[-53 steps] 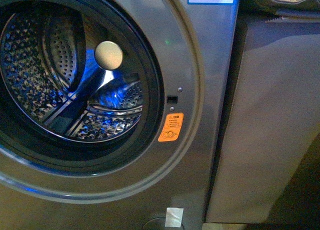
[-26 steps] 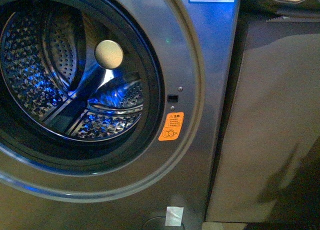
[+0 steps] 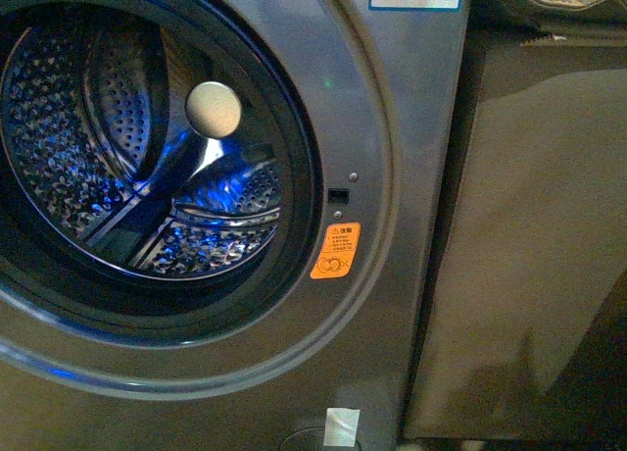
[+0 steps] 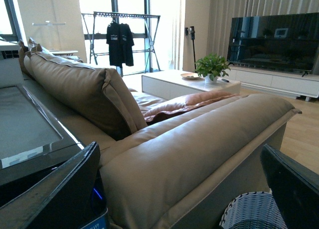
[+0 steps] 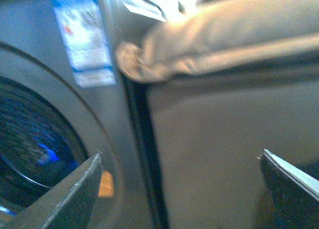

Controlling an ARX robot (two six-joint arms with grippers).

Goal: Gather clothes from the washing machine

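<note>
Front view: washing machine (image 3: pixel 392 108) drum (image 3: pixel 118 147) at 9 o'clock; left gripper (image 4: pixel 179 189) and right gripper (image 5: pixel 179 189) both spread, empty.

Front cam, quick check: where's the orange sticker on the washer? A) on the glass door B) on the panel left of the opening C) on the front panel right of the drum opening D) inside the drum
C: the orange sticker sits on the grey front of the washing machine, just right of the drum opening's dark rim.
</note>
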